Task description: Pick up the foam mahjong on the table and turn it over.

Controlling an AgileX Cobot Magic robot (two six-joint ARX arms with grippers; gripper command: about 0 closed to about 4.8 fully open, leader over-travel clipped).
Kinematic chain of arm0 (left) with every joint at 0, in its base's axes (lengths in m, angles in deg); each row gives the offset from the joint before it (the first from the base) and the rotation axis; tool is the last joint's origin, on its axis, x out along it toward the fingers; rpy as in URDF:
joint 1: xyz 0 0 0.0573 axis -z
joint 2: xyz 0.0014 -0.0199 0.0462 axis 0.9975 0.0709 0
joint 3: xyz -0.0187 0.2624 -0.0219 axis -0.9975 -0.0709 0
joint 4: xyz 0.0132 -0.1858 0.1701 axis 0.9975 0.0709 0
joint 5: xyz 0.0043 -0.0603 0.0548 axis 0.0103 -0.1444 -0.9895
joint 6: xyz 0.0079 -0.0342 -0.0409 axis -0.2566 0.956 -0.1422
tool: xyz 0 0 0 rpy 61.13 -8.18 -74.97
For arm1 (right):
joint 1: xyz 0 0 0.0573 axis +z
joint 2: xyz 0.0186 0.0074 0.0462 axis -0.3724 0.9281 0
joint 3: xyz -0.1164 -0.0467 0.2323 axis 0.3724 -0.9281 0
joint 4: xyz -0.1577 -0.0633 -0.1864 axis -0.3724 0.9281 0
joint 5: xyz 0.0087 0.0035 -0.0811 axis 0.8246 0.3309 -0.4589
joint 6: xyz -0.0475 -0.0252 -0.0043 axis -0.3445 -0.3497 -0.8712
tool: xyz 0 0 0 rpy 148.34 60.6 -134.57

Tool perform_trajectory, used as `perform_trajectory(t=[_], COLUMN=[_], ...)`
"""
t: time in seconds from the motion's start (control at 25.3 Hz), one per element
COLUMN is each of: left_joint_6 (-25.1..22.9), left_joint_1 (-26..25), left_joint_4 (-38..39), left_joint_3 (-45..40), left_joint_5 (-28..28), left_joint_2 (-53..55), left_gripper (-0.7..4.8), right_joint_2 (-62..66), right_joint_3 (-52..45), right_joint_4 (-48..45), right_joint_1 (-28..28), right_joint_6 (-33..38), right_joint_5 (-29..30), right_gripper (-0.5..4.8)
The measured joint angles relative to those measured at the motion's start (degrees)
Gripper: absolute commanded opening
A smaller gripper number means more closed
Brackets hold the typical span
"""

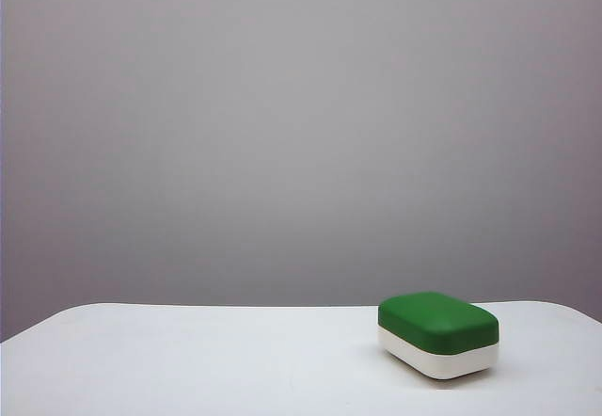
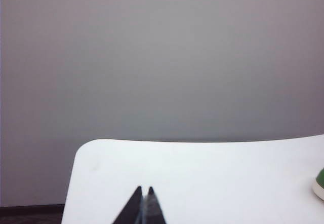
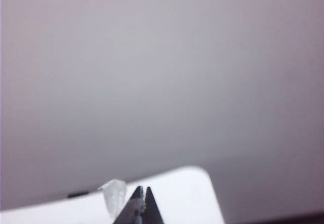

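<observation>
With both hands shut, mahjong [image 1: 438, 333] lies green-side-up.

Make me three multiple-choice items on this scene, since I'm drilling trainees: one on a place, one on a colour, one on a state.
1. Where on the table does the foam mahjong lie in the exterior view?
A. left
B. right
C. centre

2. Which colour faces up on it?
A. dark green
B. cream-white
C. red

3. How do the left gripper and the right gripper stand?
A. both wide open
B. both shut, holding nothing
C. one clamped on the block

Answers: B, it sits near the right edge; A, green half on top, cream below; B, each wrist view shows its fingertips together, away from the block.
</observation>
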Motion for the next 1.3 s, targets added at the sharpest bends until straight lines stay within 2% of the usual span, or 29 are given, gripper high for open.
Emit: perform_trajectory(t=[0.2,0.47,0.59,0.79,1.3], left_joint_6=[0.0,0.0,0.0,0.0,0.0], left_joint_1=[-0.3,-0.3,-0.3,-0.3,-0.3], left_joint_4=[-0.6,1.2,5.7,11.4,11.6], left_joint_3=[0.0,0.0,0.0,0.0,0.1], left_joint_5=[0.2,0.1,-4.2,-15.3,-13.8], left_joint_2=[0.0,0.0,0.0,0.0,0.0], left_gripper=[-0.05,-0.05,-0.05,-0.05,-0.01], right_joint_2=[0.0,0.0,0.0,0.0,0.0], right_joint_3=[-3.2,-3.2,-3.2,-3.2,-3.2], right_joint_4=[3.6,10.9,12.0,12.0,12.0], right_joint_1=[0.0,0.0,0.0,0.0,0.0], right_joint_6=[3.1,3.3,3.3,3.3,3.3], right_joint_5=[0.0,0.0,0.0,0.9,0.9], right_gripper=[-0.01,0.05,0.12,0.12,0.12])
